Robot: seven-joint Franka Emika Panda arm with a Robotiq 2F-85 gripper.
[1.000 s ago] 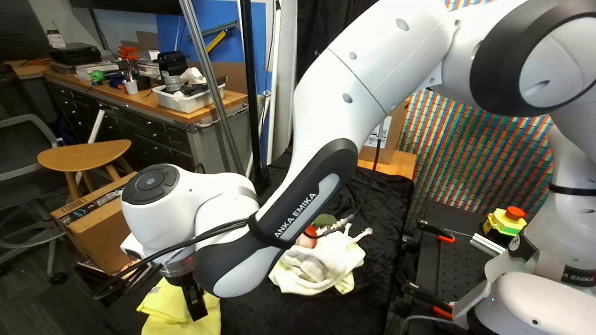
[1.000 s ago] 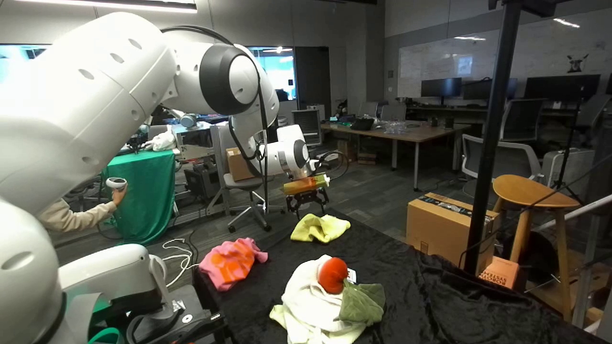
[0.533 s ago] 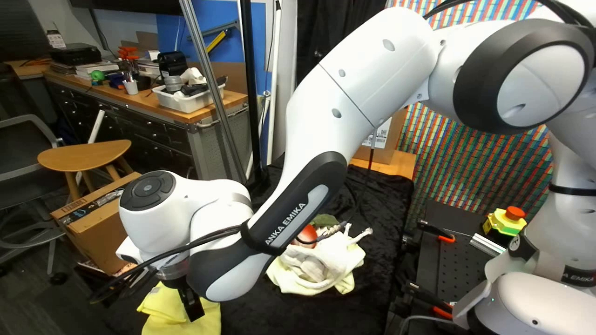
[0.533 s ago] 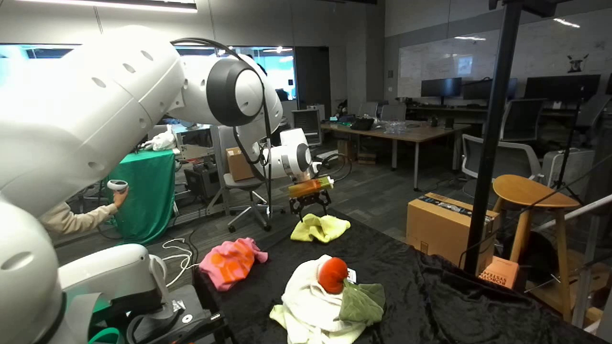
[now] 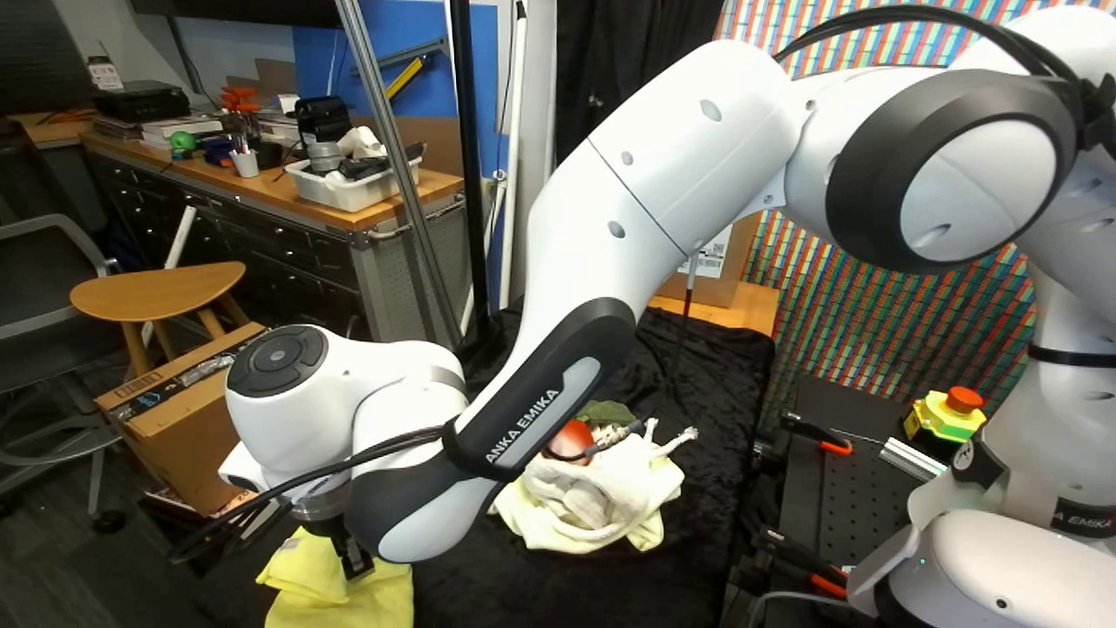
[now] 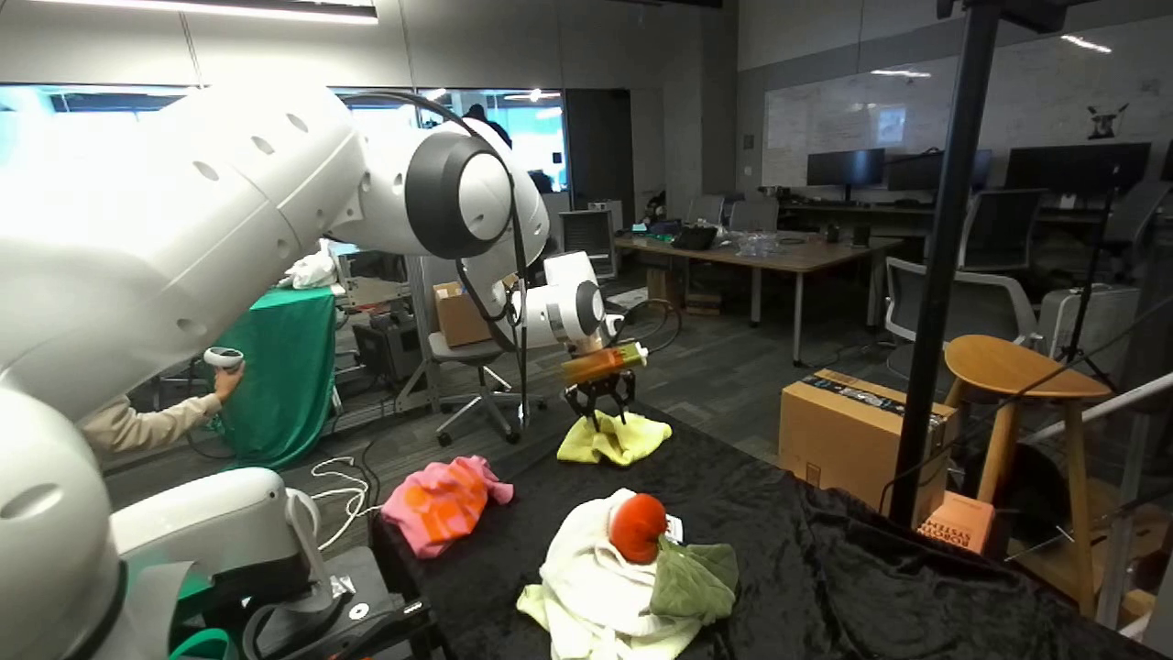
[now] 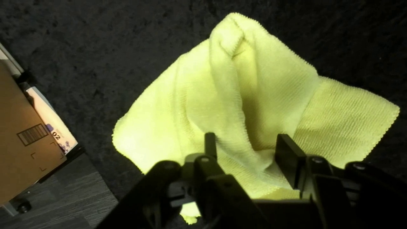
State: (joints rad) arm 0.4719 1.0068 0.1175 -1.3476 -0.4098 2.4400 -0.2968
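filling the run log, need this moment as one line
gripper: open; over: yellow cloth; contact: unclear; held: nothing; nearby: pink-orange cloth

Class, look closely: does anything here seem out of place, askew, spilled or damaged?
I see nothing spilled or damaged. The yellow cloth below the open gripper is rumpled, its folds uneven rather than flat. In an exterior view, the pink cloth looks askew, bunched at the edge of the table.

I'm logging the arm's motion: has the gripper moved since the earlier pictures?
Yes: in an exterior view, the gripper has moved downward and slightly toward the picture's right, judged against the yellow cloth, which has stayed put.
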